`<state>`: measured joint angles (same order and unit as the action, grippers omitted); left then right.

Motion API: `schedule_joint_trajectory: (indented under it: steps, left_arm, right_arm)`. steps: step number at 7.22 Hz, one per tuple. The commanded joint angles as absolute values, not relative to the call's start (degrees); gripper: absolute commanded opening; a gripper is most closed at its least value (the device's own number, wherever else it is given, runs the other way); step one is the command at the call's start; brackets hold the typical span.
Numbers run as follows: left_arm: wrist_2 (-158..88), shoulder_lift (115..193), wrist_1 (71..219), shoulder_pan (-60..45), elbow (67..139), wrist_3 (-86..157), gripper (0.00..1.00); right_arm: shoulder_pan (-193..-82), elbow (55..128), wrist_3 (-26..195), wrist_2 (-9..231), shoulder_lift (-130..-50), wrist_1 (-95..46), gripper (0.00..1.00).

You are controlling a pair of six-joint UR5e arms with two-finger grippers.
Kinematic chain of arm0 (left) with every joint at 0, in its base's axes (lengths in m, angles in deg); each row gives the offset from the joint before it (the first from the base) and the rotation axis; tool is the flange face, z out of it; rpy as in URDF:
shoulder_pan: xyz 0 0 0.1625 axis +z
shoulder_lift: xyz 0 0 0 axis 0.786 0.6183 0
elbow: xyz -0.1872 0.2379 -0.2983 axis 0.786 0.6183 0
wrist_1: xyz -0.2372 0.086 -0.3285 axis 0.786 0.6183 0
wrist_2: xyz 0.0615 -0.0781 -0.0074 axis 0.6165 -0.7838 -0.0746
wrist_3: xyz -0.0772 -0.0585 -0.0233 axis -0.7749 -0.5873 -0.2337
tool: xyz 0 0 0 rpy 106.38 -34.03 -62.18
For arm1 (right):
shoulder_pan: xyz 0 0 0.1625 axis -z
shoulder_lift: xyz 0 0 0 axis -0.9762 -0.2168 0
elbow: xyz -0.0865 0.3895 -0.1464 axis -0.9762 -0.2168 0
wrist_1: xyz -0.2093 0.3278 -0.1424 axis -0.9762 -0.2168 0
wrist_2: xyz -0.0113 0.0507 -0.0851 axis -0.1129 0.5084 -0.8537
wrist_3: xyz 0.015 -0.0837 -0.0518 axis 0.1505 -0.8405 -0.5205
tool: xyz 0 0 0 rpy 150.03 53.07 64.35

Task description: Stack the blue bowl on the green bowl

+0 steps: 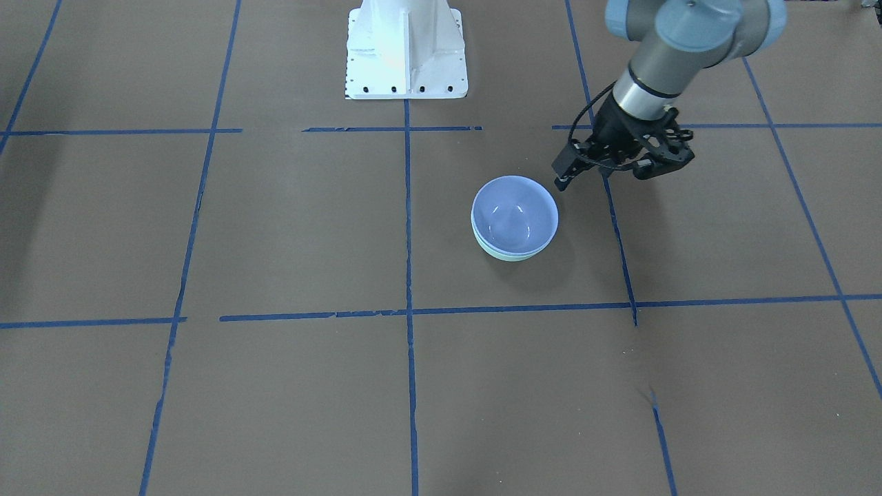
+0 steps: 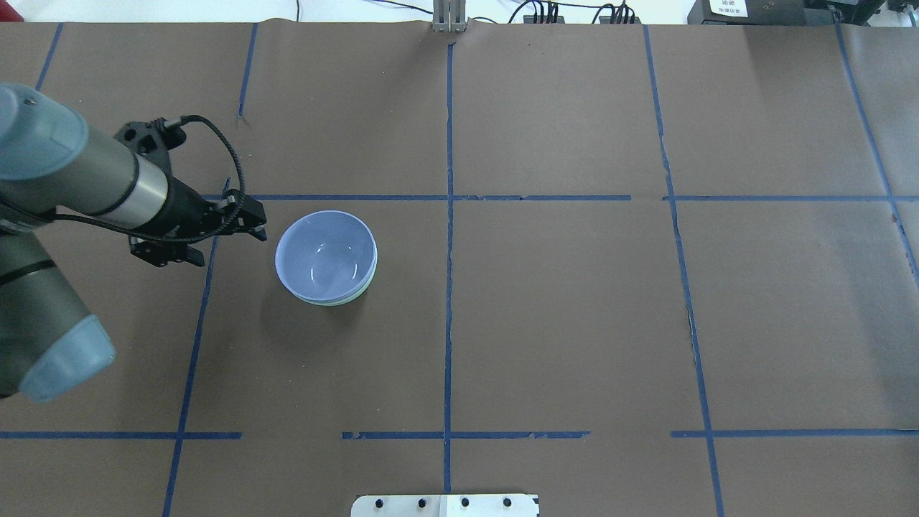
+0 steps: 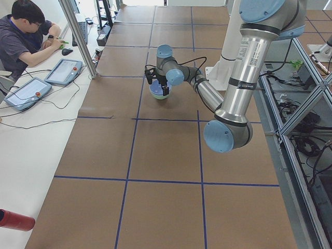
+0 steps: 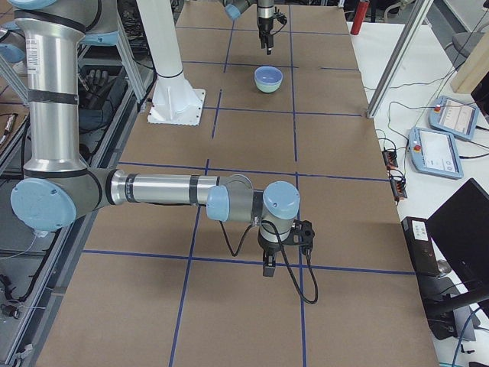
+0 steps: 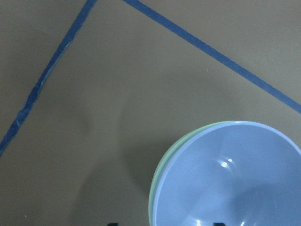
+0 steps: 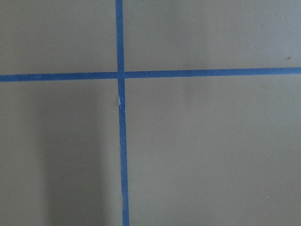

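On the brown table, overhead view, the blue bowl sits nested inside the green bowl, just to the 9 o'clock side of the centre tape line. Only a thin mint crescent shows, under the blue rim on the 5 to 6 o'clock side. The left gripper hovers just beside the stack at about 10 o'clock, clear of the rim. In the left wrist view two dark fingertips stand well apart with nothing between them, so the gripper is released and empty. Judgement: the stacking itself looks done and the step in hand is the let-go and withdrawal. The next move calls only for backing the left arm up and away toward 9 o'clock without brushing the blue rim — a nudge could shift the nested pair. The right gripper hangs over a tape line far off, seen only from the side camera, and its wrist view shows only a tape crossing, but it is spread open. Hard to make out: nearly all of the green bowl is covered, the left fingertips are cut off at the frame's bottom edge, and whether the blue bowl seats level or slightly off-centre is not certain
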<state>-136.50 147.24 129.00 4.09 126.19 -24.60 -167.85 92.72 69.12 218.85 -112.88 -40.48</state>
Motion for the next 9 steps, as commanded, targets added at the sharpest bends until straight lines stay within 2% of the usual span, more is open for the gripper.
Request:
schedule_joint_trajectory:
  steps: [1, 3, 6, 9]
  left_arm:
    - [-142.56, 135.52, 128.86, -10.44, 125.87, 6.1, 1.0]
    - [-143.19, 126.19, 128.15, -23.01, 123.24, 32.76, 1.0]
    - [-143.28, 122.9, 124.49, -37.97, 116.64, 54.04, 1.0]
    - [-147.55, 122.1, 120.16, -40.04, 115.85, 59.17, 1.0]
  right_arm:
    - [-167.92, 92.72, 69.07, 218.85, -112.88, -40.48, 1.0]
    - [-167.92, 92.72, 69.07, 218.85, -112.88, -40.48, 1.0]
    - [-167.92, 92.72, 69.16, 218.85, -112.88, -40.48, 1.0]
    - [-167.83, 92.72, 69.07, 218.85, -112.88, -40.48, 1.0]
